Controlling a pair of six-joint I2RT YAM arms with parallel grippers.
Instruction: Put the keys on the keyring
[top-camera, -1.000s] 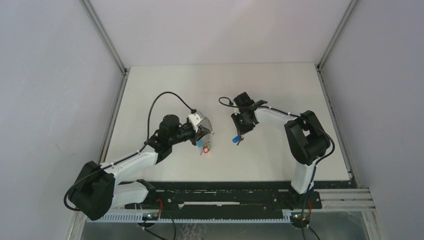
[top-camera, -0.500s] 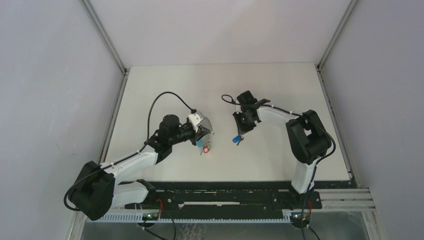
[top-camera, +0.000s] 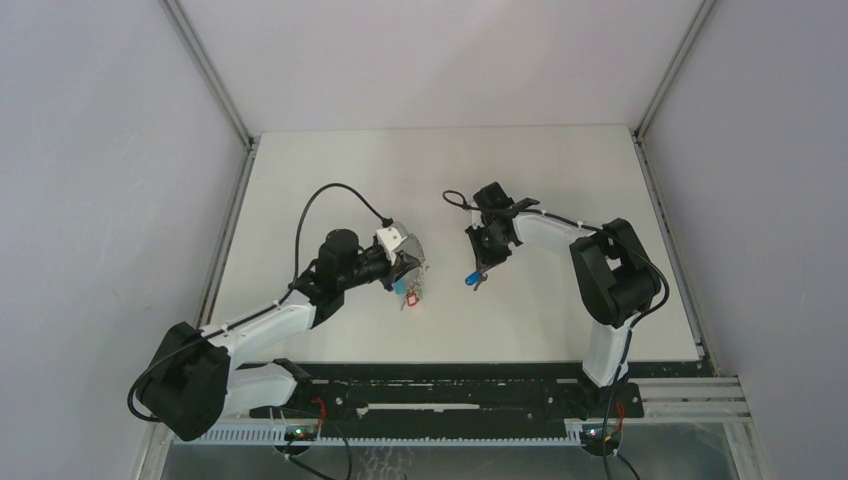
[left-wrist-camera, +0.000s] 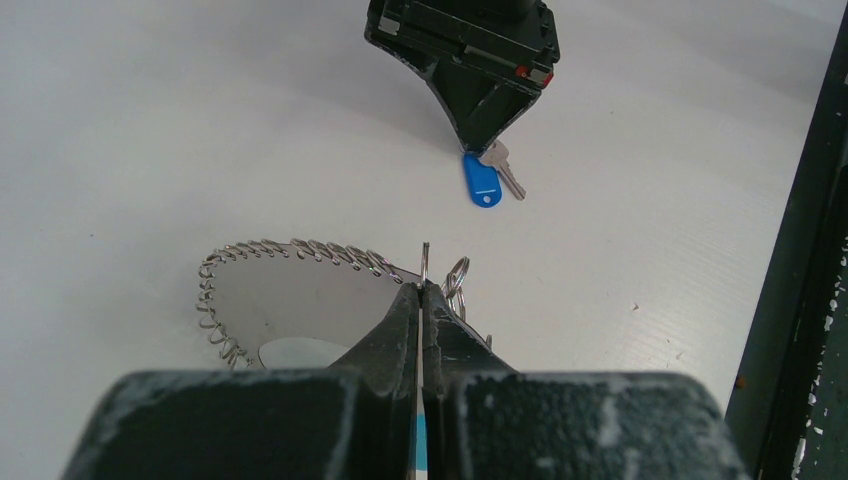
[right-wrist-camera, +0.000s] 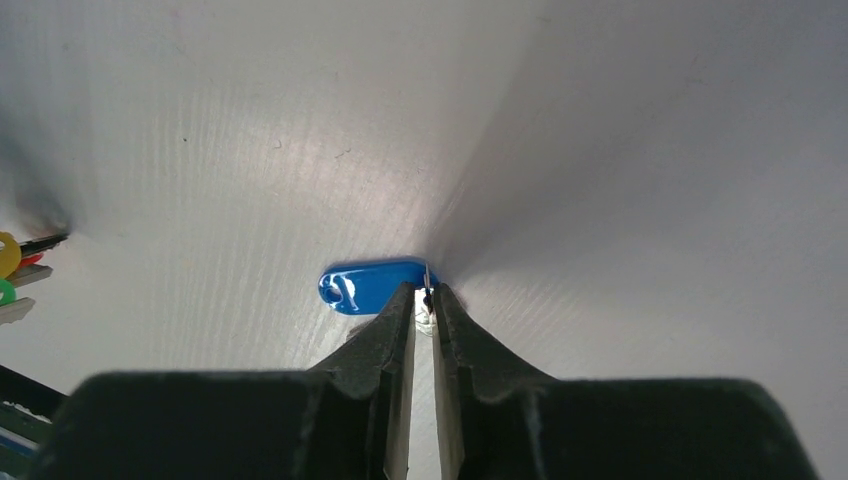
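Note:
The key with the dark-blue oval head (right-wrist-camera: 370, 285) lies on the white table; it also shows in the top view (top-camera: 469, 280) and the left wrist view (left-wrist-camera: 482, 185), its silver blade beside it. My right gripper (right-wrist-camera: 425, 297) stands tip-down at the key's end, its jaws closed to a narrow gap on the thin small ring there; it also shows in the top view (top-camera: 480, 266). My left gripper (left-wrist-camera: 421, 290) is shut on the wire of the keyring (left-wrist-camera: 290, 250), which carries several small silver pieces. In the top view the left gripper (top-camera: 412, 268) holds the keyring (top-camera: 410, 291) left of the key.
Coloured plastic bits of the keyring (right-wrist-camera: 8, 270) show at the left edge of the right wrist view. The dark rail (left-wrist-camera: 800, 300) along the table's near edge runs down the right of the left wrist view. Grey walls enclose the table (top-camera: 440, 160).
My right wrist has shifted slightly to the right above the key. The key, the keyring and the left arm have stayed in place.

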